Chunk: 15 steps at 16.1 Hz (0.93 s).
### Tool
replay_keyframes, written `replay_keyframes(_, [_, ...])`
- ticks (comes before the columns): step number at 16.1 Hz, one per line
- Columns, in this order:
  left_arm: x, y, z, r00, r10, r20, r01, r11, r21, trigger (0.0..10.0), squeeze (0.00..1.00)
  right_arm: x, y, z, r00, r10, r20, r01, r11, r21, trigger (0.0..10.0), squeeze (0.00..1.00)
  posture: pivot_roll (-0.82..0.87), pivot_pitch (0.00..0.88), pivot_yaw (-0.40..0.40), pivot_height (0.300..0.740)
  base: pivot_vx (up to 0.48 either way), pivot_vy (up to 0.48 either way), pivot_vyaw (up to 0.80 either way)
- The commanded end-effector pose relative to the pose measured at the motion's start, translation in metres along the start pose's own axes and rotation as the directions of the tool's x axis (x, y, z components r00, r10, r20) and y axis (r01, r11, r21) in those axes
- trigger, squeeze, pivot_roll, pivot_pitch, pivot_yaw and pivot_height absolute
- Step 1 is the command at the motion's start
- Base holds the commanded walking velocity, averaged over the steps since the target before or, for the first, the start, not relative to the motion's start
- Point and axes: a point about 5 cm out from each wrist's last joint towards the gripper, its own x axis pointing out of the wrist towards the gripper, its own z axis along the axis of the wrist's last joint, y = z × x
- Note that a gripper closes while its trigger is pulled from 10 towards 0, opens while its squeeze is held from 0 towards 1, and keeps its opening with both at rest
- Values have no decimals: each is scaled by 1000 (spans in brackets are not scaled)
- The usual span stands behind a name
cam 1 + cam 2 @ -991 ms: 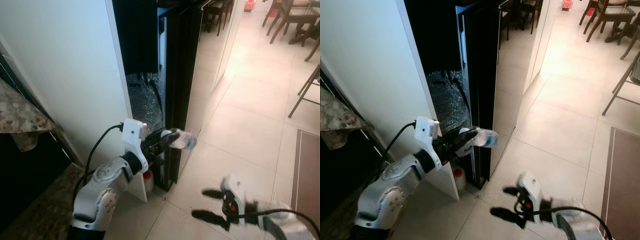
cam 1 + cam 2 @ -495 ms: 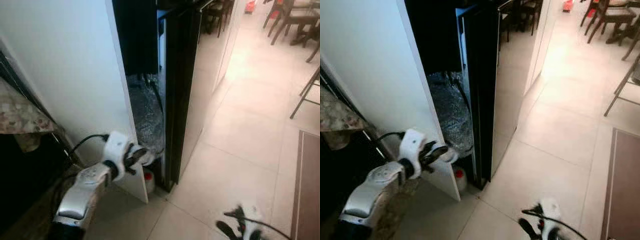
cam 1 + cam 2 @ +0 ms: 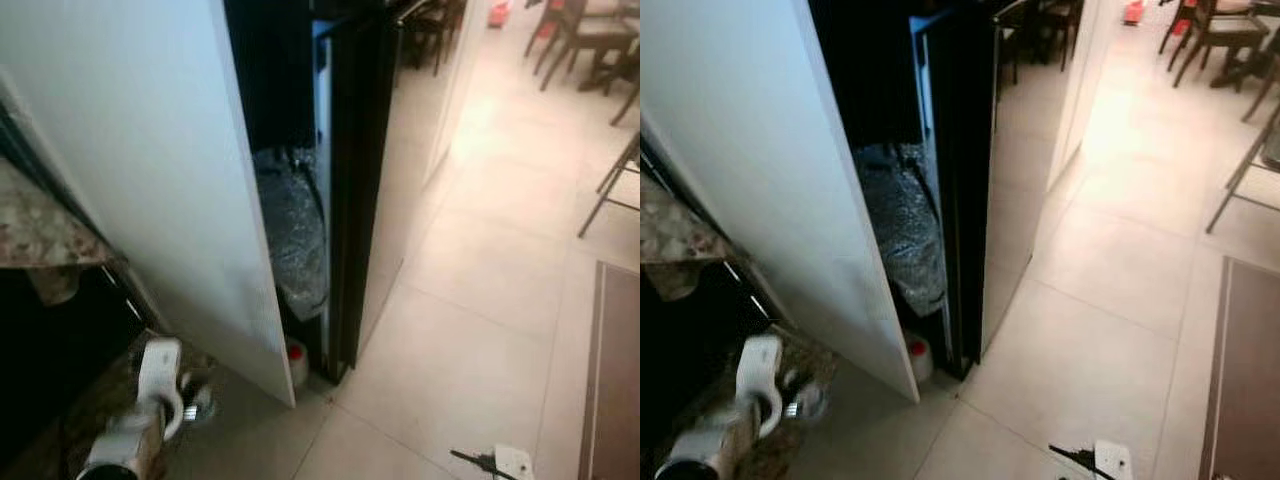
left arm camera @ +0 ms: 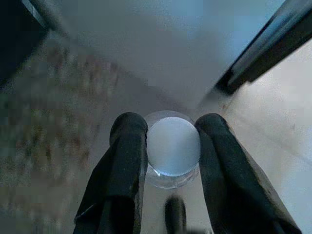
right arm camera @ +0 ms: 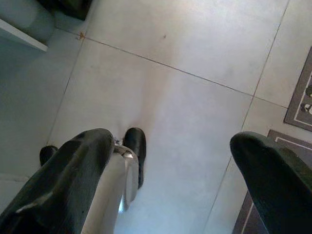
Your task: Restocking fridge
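Left gripper dropped low beside white panel, away from fridge door, clenched on bottle. Right gripper hung spread over floor. You needed bottle raised, door swung wide first.

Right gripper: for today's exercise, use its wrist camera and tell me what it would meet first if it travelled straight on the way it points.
Most likely the pale tiled floor. The right gripper, fingers spread wide and holding nothing, points down at bare tile, with nothing between the fingers and the floor, though depth is hard to judge.
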Motion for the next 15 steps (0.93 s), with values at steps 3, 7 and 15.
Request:
replay_keyframes(3, [-1,4,-37,993,34,-115,-34,999,1,10000,0,-2,-2,-14,999,-37,-33,37,999,2,10000,0,30,0,18,740,0,0,0])
replay_keyframes(7, [-6,-1,-75,972,62,-225,-47,996,74,10000,0,-2,-2,-14,999,-45,-20,45,999,15,10000,0,24,0,16,740,0,0,0])
replay_keyframes(15, [-17,-2,-109,939,79,-334,17,961,275,10000,0,-3,-2,-18,1000,-23,-12,23,999,45,10000,0,19,0,25,740,0,0,0])
